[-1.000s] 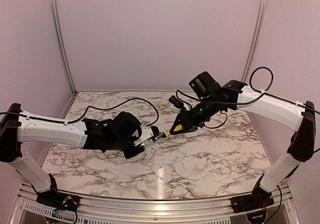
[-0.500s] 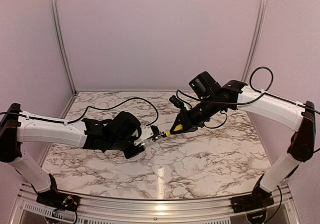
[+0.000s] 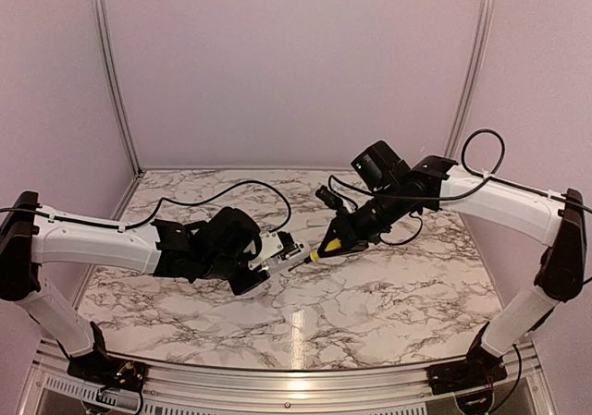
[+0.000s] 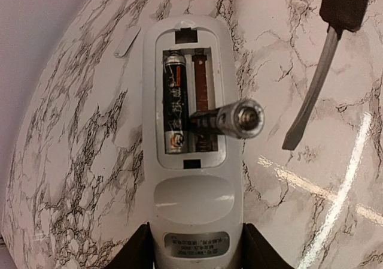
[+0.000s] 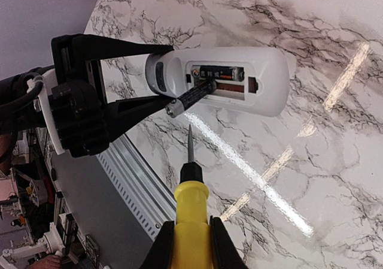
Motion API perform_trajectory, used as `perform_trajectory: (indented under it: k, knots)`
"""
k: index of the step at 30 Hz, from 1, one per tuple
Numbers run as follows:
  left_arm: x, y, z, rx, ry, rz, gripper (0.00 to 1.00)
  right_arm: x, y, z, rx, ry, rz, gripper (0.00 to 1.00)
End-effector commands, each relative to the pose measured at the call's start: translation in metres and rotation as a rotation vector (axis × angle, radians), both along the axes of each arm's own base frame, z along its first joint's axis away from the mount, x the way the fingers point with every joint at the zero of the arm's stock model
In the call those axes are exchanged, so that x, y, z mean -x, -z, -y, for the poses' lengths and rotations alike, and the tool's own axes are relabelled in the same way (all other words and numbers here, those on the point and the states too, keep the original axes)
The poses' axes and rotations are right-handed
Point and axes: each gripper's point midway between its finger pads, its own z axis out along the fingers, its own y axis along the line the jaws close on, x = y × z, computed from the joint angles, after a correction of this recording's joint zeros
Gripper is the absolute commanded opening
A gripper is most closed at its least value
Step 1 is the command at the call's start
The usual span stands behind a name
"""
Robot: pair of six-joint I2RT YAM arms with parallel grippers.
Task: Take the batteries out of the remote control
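A white remote control (image 4: 192, 179) is gripped at one end by the left fingers (image 4: 140, 251) over a marbled worktop (image 4: 311, 209), its battery bay uncovered. One battery (image 4: 174, 104) is seated in its slot; the second battery (image 4: 230, 119) is tipped up out of the bay. A screwdriver (image 5: 190, 221) is clamped in the right fingers (image 5: 163, 252), with its tip near the raised battery but not touching it.

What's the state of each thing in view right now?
remote control: clamped at one end, battery compartment uncovered.
seated battery: lying flat in its slot.
raised battery: one end tipped up out of its slot, the other end inside.
screwdriver: held by its yellow handle, tip clear of the remote control.
left pincer: shut on the remote control.
right pincer: shut on the screwdriver.
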Motion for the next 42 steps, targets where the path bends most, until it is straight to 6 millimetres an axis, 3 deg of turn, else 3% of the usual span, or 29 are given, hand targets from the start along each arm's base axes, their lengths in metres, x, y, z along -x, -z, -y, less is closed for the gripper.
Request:
perform_trajectory:
  k: [1,11,16,20,27,32,42]
  knots:
    - [0.004,0.002,0.007,0.052,0.001,-0.025,0.0,0.005,-0.006,0.001,-0.028,0.002,0.011,0.0]
    - [0.01,0.024,0.005,0.053,0.001,-0.065,0.0,-0.002,0.004,0.015,-0.034,0.06,0.01,0.0]
    - [0.008,0.032,0.006,0.067,0.01,-0.073,0.0,-0.021,0.005,0.028,-0.086,0.106,-0.008,0.0]
    - [0.008,0.039,0.005,0.062,0.021,-0.069,0.0,-0.034,-0.003,0.026,-0.152,0.102,0.004,0.0]
    - [0.005,0.045,0.007,0.059,0.035,-0.078,0.0,-0.047,0.005,0.011,-0.212,0.05,-0.023,0.0]
    - [0.002,0.044,0.006,0.056,0.045,-0.082,0.0,-0.047,0.019,0.004,-0.228,0.0,-0.045,0.0]
    - [-0.004,0.038,0.008,0.048,0.061,-0.076,0.0,-0.047,0.023,-0.011,-0.307,-0.072,-0.075,0.0]
